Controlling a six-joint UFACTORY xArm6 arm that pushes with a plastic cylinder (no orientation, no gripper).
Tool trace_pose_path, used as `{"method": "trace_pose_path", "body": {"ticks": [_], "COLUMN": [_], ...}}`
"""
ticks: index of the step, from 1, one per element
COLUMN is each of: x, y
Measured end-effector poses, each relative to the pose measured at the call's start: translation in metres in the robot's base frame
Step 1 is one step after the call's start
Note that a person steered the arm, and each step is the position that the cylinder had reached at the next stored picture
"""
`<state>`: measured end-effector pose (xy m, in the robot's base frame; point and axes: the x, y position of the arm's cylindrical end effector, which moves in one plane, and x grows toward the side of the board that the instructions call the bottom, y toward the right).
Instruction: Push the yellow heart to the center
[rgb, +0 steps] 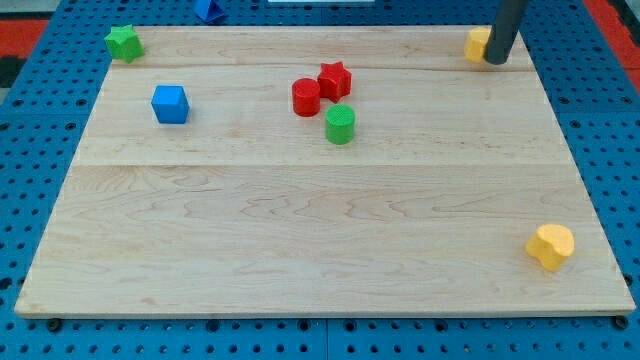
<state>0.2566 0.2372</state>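
Two yellow blocks sit on the worktop (330, 240). The yellow heart (551, 246) lies far out at about four o'clock from the centre, near the view's bottom right corner, so the push to the centre looks not yet begun; nearly the whole way is left. The other yellow block (477, 43), shape unclear, sits at the one o'clock corner with my tip (496, 62) touching its right side, well apart from the heart. There is no pincer here, only the rod, which holds nothing. Near the centre's twelve o'clock cluster the red cylinder (306, 97), red star (335, 79) and green cylinder (340, 125). At ten o'clock lie the blue cube (170, 104) and green star (124, 42).
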Motion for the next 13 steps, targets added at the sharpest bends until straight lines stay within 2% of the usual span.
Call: {"method": "trace_pose_path", "body": {"ticks": [1,2,4,7,8,9,10,12,13], "x": [-0.023,-0.023,0.028,0.045,0.07,0.043,0.066,0.203,0.233], "y": [-0.012,-0.003,-0.017,-0.036,-0.052,-0.064,-0.026,0.007,0.027]}}
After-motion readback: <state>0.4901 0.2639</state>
